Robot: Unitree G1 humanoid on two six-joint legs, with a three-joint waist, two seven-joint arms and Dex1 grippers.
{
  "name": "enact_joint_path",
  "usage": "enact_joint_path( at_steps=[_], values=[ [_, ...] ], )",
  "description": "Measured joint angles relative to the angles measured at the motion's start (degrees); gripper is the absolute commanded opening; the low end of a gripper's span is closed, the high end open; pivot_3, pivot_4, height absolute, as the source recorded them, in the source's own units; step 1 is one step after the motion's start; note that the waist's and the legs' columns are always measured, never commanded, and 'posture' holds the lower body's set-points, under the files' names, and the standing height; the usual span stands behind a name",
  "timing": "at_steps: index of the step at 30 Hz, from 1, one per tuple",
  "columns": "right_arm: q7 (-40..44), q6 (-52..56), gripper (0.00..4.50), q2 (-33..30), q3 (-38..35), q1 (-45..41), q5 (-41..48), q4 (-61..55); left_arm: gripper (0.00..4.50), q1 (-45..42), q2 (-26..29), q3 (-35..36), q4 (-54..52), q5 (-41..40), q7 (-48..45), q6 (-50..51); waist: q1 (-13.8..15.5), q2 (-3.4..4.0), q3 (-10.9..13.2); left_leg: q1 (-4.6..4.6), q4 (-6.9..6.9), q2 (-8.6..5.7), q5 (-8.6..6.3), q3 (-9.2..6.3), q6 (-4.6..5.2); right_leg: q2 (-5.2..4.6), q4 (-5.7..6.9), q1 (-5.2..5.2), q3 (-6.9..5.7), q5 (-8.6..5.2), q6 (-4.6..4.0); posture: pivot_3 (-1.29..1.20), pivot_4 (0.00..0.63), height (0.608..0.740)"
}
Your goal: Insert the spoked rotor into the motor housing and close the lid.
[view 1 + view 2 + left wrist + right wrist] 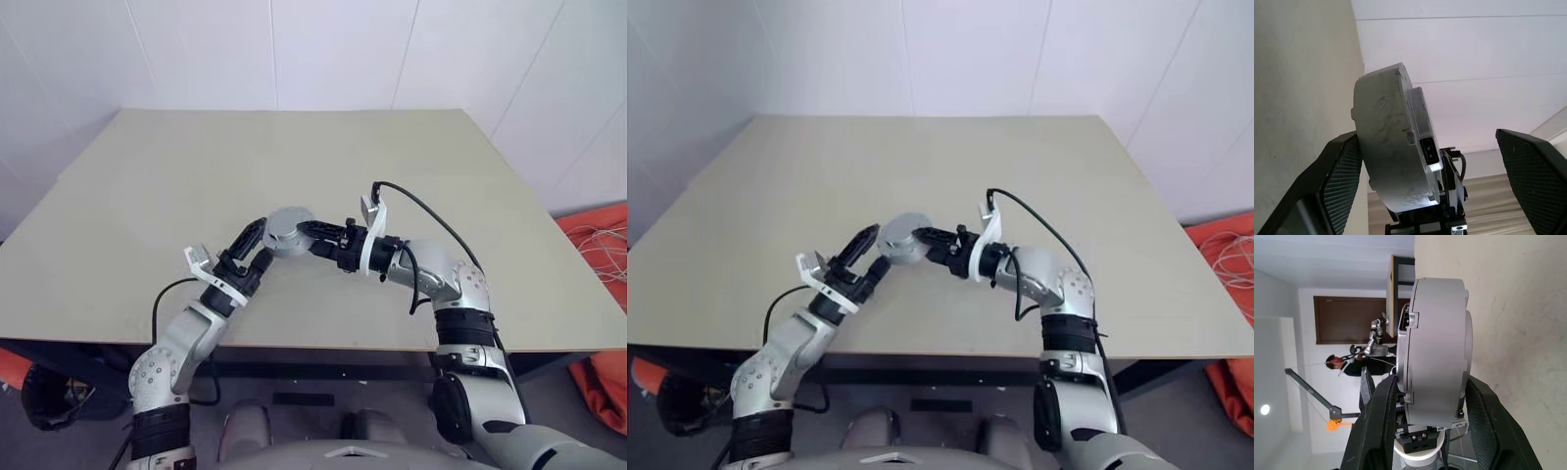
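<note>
Above the near part of the table (147,196), the right gripper (306,231) pinches the motor housing (287,229), a grey round case, on its flat faces. Just beside it, the left gripper (257,241) stands spread wide, one finger (1339,183) apparently touching the housing's face.

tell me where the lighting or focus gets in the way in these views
Left wrist view: bright white wall behind leaves the round grey motor housing fairly dim, and the near black fingers of the left end effector look soft. Right wrist view: housing evenly lit, the room behind bright. Head views: even, soft light on the beige table, no glare.
</note>
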Motion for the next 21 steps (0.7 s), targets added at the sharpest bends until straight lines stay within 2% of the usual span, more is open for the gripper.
enact_joint_path(
  at_steps=[9,21],
  values=[
    [0.09,-1.02,1.99,-0.70,0.55,0.41,0.06,-0.41,4.49,-0.44,-0.38,-0.45,-0.59,-1.40,4.18,0.03,0.01,0.00,0.00,-0.03,0.04,-0.01,0.00,-0.02,0.00,-0.02,0.00,-0.01,-0.02,0.03,0.05,0.00,0.000,0.740],
    [0.43,-1.69,1.99,-1.03,2.41,1.24,0.27,-2.15,4.49,4.69,0.75,-3.98,-6.68,-10.03,11.28,-0.72,-0.03,-0.05,-0.03,0.01,0.12,-0.01,0.00,-0.03,0.00,-0.05,-0.01,0.13,-0.05,0.07,0.12,0.00,0.000,0.740]
  ],
)
